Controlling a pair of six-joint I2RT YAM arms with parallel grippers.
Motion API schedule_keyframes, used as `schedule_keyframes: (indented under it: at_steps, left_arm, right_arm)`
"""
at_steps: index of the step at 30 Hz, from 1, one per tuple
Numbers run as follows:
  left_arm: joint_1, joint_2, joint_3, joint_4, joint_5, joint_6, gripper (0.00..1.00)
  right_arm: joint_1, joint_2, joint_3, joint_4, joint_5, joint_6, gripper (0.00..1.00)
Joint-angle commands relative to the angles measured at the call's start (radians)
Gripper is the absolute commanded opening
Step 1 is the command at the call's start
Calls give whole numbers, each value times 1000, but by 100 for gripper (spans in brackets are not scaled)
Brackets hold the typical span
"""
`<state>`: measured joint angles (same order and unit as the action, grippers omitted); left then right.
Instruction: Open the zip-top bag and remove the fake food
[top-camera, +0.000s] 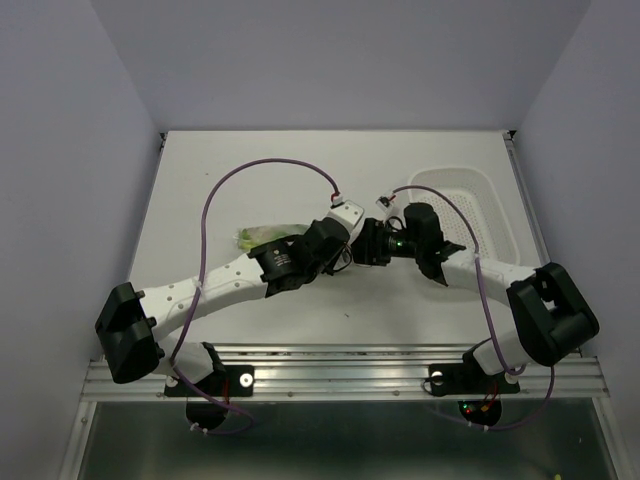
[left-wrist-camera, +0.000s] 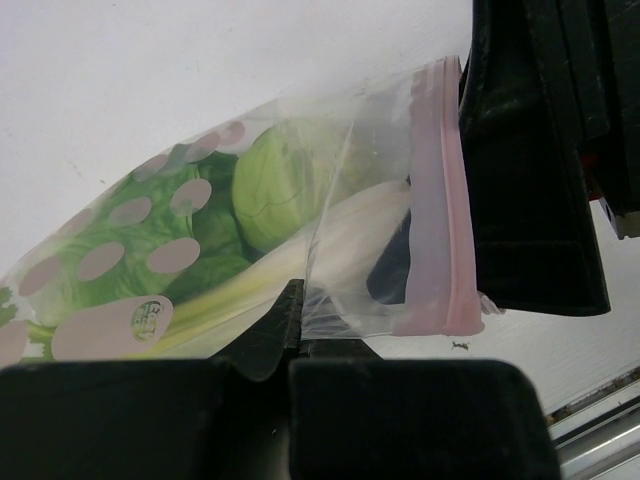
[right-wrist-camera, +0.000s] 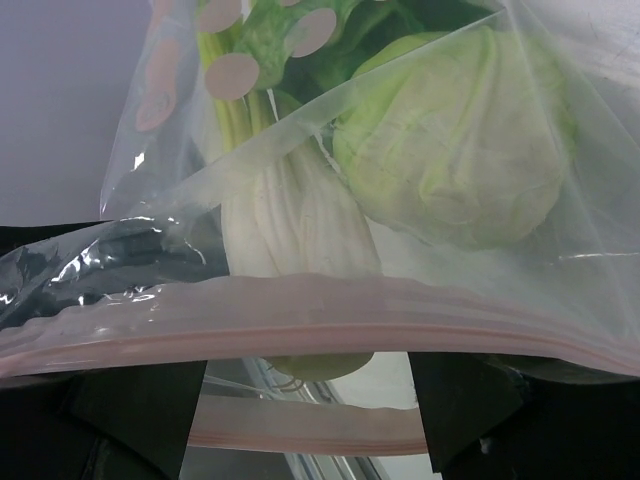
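- The left gripper (left-wrist-camera: 290, 325) is at mid-table. Its jaws are almost together, pinching a fold of the zip-top bag (left-wrist-camera: 330, 230).
- The right gripper (right-wrist-camera: 305, 400) meets it from the right, at the bag's mouth. Its jaws stand well apart, with nothing visibly pinched between them. The pink zipper strip (right-wrist-camera: 300, 315) stretches across in front of both fingers.
- The bag reaches left from the grippers, over the table (top-camera: 200, 190). The fake food (left-wrist-camera: 285, 185) is inside: a pale round lettuce ball, leafy greens and a white stalk.
- A white basket (top-camera: 495, 205) sits at the far right, apart from the bag.
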<state>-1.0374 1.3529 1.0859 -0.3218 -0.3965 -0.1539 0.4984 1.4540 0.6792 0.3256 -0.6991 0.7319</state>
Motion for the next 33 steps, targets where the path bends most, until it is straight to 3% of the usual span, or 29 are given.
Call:
schedule_keyframes:
  at_steps: [1,4,7,12,16,27,30,33]
  left_arm:
    - [-13,-21,-7,55,-13,-15,0]
    - [-15,-21,-7,53,-16,-18,0]
    - [-15,-29,-17,59,-15,-24,0]
    - [-16,-41,-27,69,-18,-30,0]
    - [-15,-40,-37,67,-30,-36,0]
    - [-12,-51,-72,78,-84,-49,0]
    - [-6,-54,-84,87,-93,-50,0]
    - [10,-61,-95,96,-87,-47,0]
  right_arm:
    - [23,3,14,76,20,1,79]
    - [32,25,14,112,13,14,78]
    - [32,25,17,113,35,12,69]
    - [32,14,17,96,41,9,38]
    - [32,-13,23,46,62,-14,24]
    - [32,-127,45,-143,188,-86,10]
    - [13,-168,49,-186,199,-100,1]
    - [0,-207,68,-227,173,-127,1]
